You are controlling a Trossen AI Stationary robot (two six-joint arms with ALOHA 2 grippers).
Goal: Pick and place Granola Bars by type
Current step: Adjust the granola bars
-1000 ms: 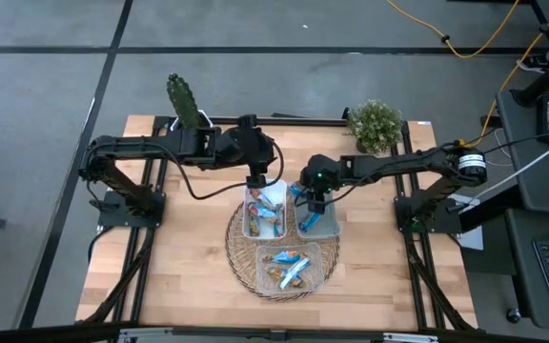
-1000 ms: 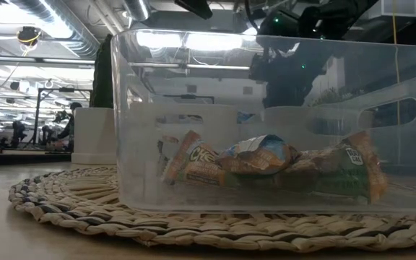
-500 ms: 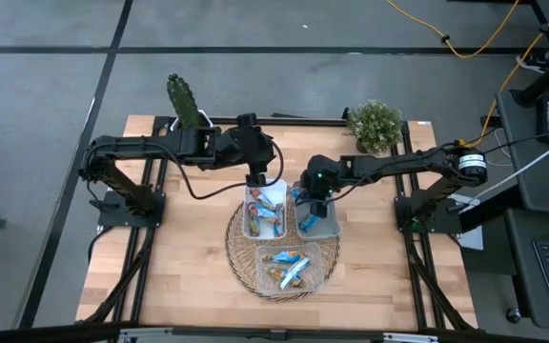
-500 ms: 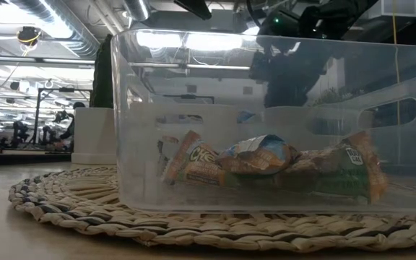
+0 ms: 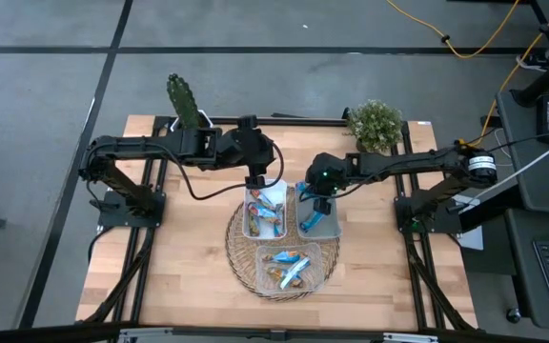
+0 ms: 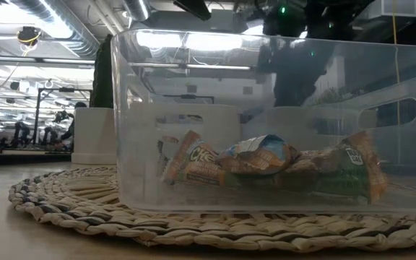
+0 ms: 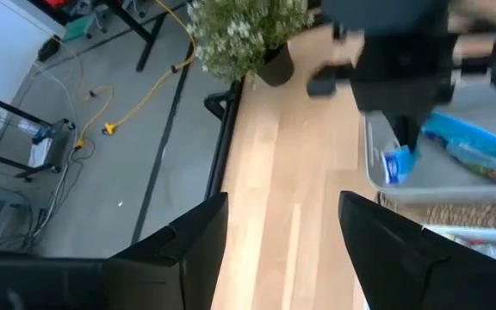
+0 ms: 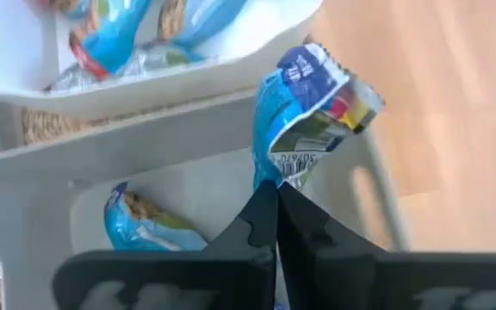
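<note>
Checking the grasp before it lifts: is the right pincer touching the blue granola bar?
Touching. The right wrist view shows the right pincer shut on the blue granola bar's wrapper end, no gap between them.

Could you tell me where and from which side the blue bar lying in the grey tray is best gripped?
Probably from straight above, across its narrow width near the middle. The blue bar lies flat in the grey tray, with walls blocking any sideways approach. The right gripper is shut on another bar.
</note>
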